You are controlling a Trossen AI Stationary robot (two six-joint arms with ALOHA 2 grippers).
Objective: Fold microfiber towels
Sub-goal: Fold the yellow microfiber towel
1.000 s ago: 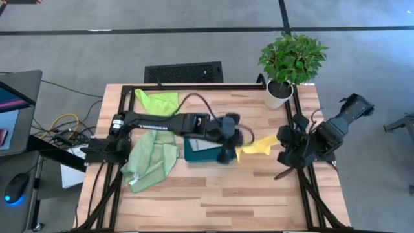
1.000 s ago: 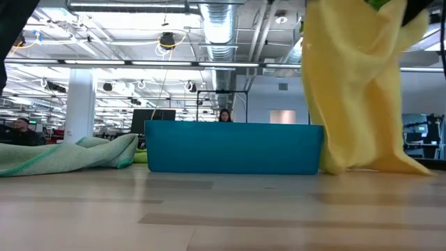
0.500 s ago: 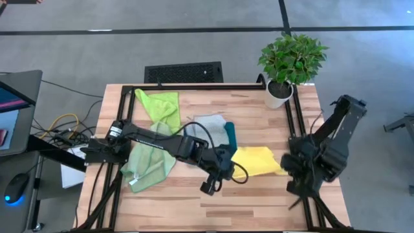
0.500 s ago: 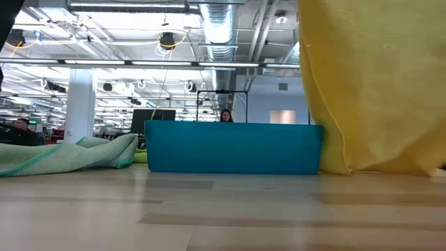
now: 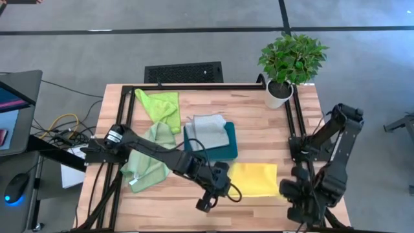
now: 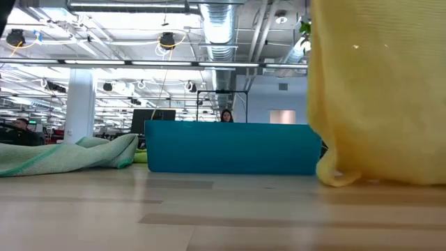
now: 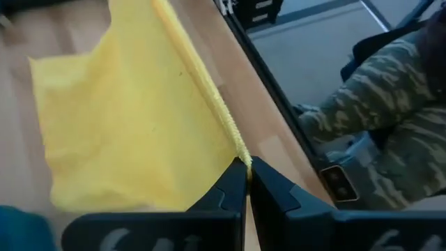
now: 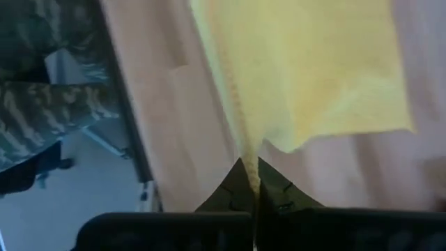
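From above, I see the pale sage green towel (image 5: 150,157) lying crumpled on the left side of the table (image 5: 168,204), partly under my left arm, with the lime green towel (image 5: 160,105) spread behind it near the far left corner. The teal tray (image 5: 228,151) sits near the middle, and the light grey towel (image 5: 208,131) lies folded on it. In the low view the tray's front wall (image 6: 233,148) stands between the sage cloth (image 6: 66,155) and the yellow one (image 6: 380,90).

My left gripper (image 5: 220,188) reaches across to the front centre of the table; in its wrist view the fingers (image 7: 230,189) are pinched together on the hemmed edge of the yellow towel (image 7: 132,118). That towel (image 5: 254,179) is stretched out flat between my two grippers, just in front of the tray.

My right gripper (image 5: 288,188) is at the towel's right edge, its fingers (image 8: 237,183) likewise clamped on the yellow hem (image 8: 306,70). A potted plant (image 5: 290,61) stands at the far right corner.
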